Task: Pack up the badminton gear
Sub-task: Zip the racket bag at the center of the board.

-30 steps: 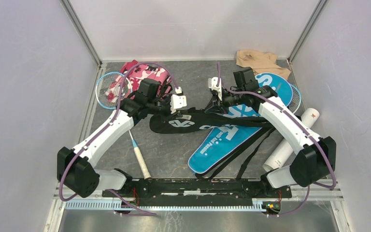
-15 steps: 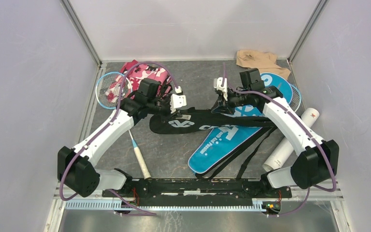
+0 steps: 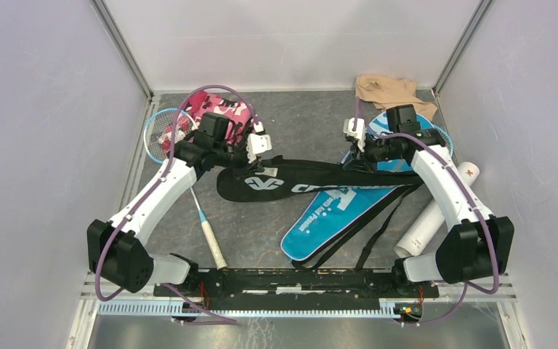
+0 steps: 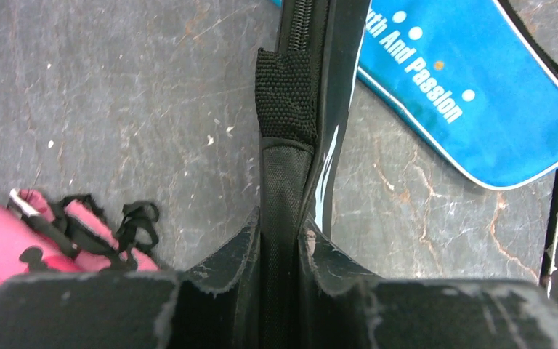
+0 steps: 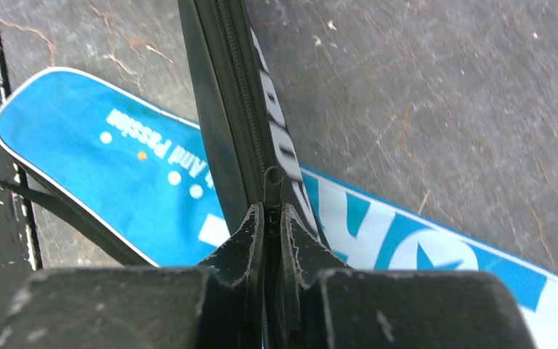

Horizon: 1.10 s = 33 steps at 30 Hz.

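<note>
The black CROSSWAY cover (image 3: 312, 182) hangs stretched between both grippers, above the blue cover (image 3: 338, 214). My left gripper (image 3: 259, 145) is shut on the black cover's webbed end (image 4: 285, 167), which runs up between the fingers (image 4: 231, 247). My right gripper (image 3: 352, 142) is shut on the zipper pull (image 5: 272, 179) at the cover's edge (image 5: 221, 87), over the blue cover (image 5: 116, 156). A blue-framed racket (image 3: 161, 135) lies at the left, its white handle (image 3: 211, 242) pointing to the near edge. The white tube (image 3: 436, 214) lies at the right.
Pink camouflage cloth (image 3: 221, 110) lies behind the left gripper and shows in the left wrist view (image 4: 0, 243). Beige cloth (image 3: 386, 88) sits at the back right corner. Black straps (image 3: 378, 233) trail from the blue cover toward the base rail (image 3: 290, 280). Walls close in on three sides.
The right gripper has moved right along the black cover's edge. The left gripper has drawn back to the left, and the black cover is now pulled longer and tauter.
</note>
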Motion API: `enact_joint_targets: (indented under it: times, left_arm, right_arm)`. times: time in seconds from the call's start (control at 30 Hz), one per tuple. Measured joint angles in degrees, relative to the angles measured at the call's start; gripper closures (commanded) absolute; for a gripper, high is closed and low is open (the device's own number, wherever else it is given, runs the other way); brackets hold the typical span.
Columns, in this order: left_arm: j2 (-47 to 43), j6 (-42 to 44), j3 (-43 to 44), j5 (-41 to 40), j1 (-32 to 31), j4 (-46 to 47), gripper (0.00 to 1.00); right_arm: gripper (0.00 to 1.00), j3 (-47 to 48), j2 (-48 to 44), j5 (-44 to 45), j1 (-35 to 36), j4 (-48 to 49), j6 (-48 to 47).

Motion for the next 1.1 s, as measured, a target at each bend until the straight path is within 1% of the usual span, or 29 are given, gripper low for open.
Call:
enact_joint_targets:
  times: [0.2, 0.53, 0.67, 0.87, 1.1]
  left_arm:
    - [0.0, 3.8, 1.86, 1.22, 5.99, -5.2, 0.98]
    - [0.09, 8.2, 3.26, 1.73, 9.77, -9.14, 0.98]
    - [0.63, 8.83, 3.91, 1.97, 11.72, -9.77, 0.98]
    - [1.11, 10.01, 4.28, 3.04, 13.88, -11.17, 0.98]
    - [2.36, 11.65, 4.9, 3.56, 14.78, -11.85, 0.98]
  right_arm:
    - [1.0, 0.0, 0.0, 1.53, -5.22, -3.85, -4.55]
    - [1.0, 0.02, 1.2, 2.99, -15.28, -7.32, -10.14]
    - [1.0, 0.72, 3.52, 2.95, -19.61, -9.03, -12.81]
    - [1.0, 4.15, 8.0, 3.8, -27.3, -11.78, -16.5]
    - [1.0, 8.28, 14.97, 4.7, -33.53, -12.66, -17.68]
